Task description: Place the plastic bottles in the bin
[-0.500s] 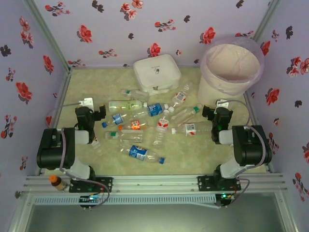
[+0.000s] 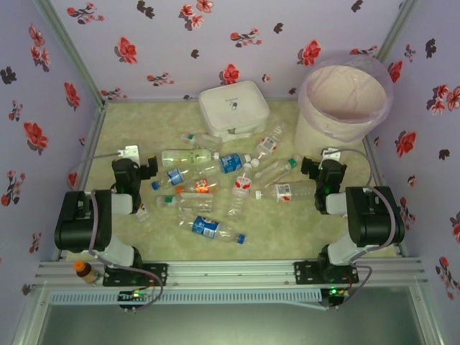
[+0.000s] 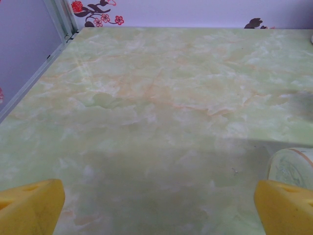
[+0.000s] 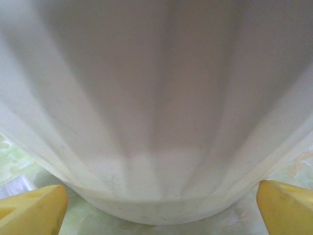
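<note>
Several clear plastic bottles lie scattered mid-table, among them a blue-labelled one point(image 2: 207, 227) nearest the arms, a red-labelled one point(image 2: 284, 191) by the right arm and an orange-labelled one point(image 2: 202, 186) in the middle. The bin point(image 2: 345, 100) stands at the far right, its pinkish liner folded over the rim. Left of the pile, my left gripper point(image 2: 135, 165) is low and open over bare table point(image 3: 156, 215), with a bottle's edge point(image 3: 292, 167) just beyond its right finger. My right gripper point(image 2: 325, 167) is open too, facing the bin's white wall point(image 4: 156, 122) from close by point(image 4: 159, 210).
A flat white square box point(image 2: 233, 108) sits at the back centre, behind the bottles. A small amber bottle with an orange cap point(image 2: 85, 272) stands on the rail by the left arm's base. Flowered walls enclose the table on three sides.
</note>
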### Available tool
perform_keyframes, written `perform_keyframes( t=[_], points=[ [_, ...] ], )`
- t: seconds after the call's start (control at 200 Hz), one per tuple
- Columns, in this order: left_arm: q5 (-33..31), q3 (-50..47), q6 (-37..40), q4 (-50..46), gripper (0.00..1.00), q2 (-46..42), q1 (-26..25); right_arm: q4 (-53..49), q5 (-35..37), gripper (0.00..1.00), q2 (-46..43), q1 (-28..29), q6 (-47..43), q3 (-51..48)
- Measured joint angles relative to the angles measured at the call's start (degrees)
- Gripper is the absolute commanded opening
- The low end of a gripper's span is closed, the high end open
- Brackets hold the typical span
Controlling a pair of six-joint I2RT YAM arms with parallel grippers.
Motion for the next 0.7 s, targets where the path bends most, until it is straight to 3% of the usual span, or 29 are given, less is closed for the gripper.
perform_keyframes(
  t=[0.525,0.7],
  points=[
    [0.26,0.00,-0.02,-0.02,1.00,0.00,0.00,-0.55,-1.53,0.99,-0.02,-0.85,0.96,0.37],
    [-0.17,1.60,-0.04,-7.30,1.00,-3.08,0.00,-12.28,-2.16,0.99,-4.00,-0.85,1.09,5.27]
  ],
)
